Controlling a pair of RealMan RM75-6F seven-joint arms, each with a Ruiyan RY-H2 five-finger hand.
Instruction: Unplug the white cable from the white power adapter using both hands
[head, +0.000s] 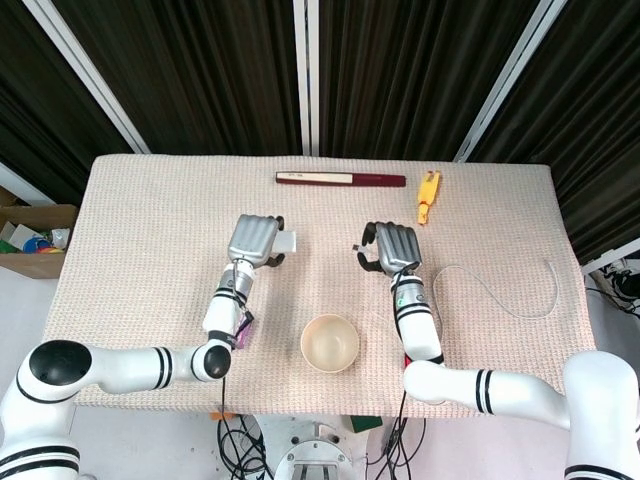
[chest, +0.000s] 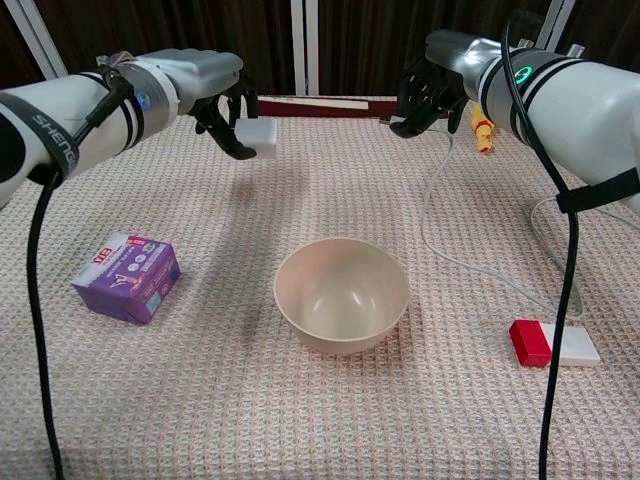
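My left hand (head: 254, 240) (chest: 226, 98) holds the white power adapter (head: 284, 243) (chest: 259, 134) above the cloth, left of centre. My right hand (head: 393, 247) (chest: 428, 92) pinches the plug end of the white cable (chest: 432, 215), raised on the right. Adapter and plug are apart, with a wide gap between the two hands. The cable hangs down from my right hand, then loops over the cloth (head: 500, 297) towards the right edge.
A beige bowl (head: 330, 343) (chest: 342, 294) stands near the front centre. A purple box (chest: 126, 276) lies front left, a red and white block (chest: 553, 343) front right. At the back lie a dark red bar (head: 341, 179) and a yellow toy (head: 427, 197).
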